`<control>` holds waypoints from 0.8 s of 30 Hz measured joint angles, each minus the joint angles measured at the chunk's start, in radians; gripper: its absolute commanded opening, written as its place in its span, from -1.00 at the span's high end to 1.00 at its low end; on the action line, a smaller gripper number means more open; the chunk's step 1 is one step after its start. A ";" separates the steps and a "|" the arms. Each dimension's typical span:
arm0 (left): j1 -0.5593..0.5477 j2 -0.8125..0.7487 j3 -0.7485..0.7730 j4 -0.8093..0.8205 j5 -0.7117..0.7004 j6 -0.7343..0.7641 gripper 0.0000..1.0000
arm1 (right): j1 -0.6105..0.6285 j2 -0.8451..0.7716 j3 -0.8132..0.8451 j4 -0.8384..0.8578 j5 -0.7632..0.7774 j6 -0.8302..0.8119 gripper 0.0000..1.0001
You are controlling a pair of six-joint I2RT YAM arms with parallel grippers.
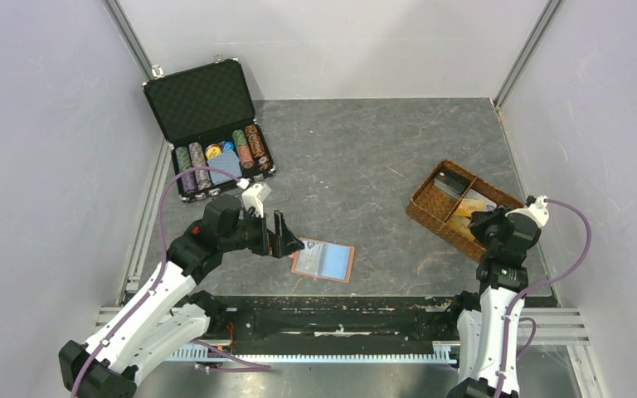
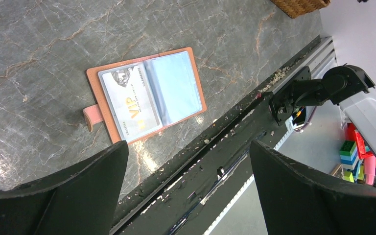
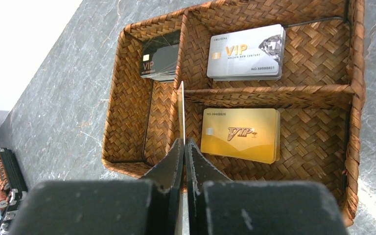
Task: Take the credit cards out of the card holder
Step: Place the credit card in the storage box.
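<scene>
grey marbled surface (image 1: pixel 365 157) carries the card holder (image 1: pixel 323 260) lying open near its front edge, a silver vip credit card (image 2: pixel 129 100) showing in its clear sleeve. the left fingers (image 1: pixel 287 235) hover spread wide just beside it, holding nothing; well to the right, the right fingers (image 3: pixel 180 152) pinch a thin gold card (image 3: pixel 181 112) edge-on above the woven tray (image 3: pixel 127 122) holding three card stacks (image 3: pixel 245 54).

My left claw (image 2: pixel 188 147) and right claw (image 3: pixel 183 143) have matt black plastic fingers (image 2: pixel 78 196). The table (image 2: pixel 39 44) is smooth, grey, marbled stone-look. The card holder (image 2: pixel 174 83) is tan leather with glossy clear sleeves. The credit cards (image 3: pixel 245 51) are shiny plastic; the tray (image 3: pixel 127 98) is rough brown wicker weave.
</scene>
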 measured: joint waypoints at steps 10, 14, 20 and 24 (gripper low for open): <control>0.000 -0.008 0.000 0.000 0.010 0.004 -1.00 | -0.046 0.005 -0.098 0.093 -0.037 0.063 1.00; 0.000 -0.010 0.000 0.000 0.010 0.004 -1.00 | -0.059 0.003 -0.116 0.116 -0.045 0.081 1.00; 0.000 -0.011 0.000 0.001 0.012 0.004 -1.00 | -0.061 -0.039 -0.121 0.117 -0.060 0.105 1.00; 0.000 -0.011 0.000 0.001 0.014 0.004 -1.00 | -0.061 -0.059 -0.123 0.116 -0.061 0.122 1.00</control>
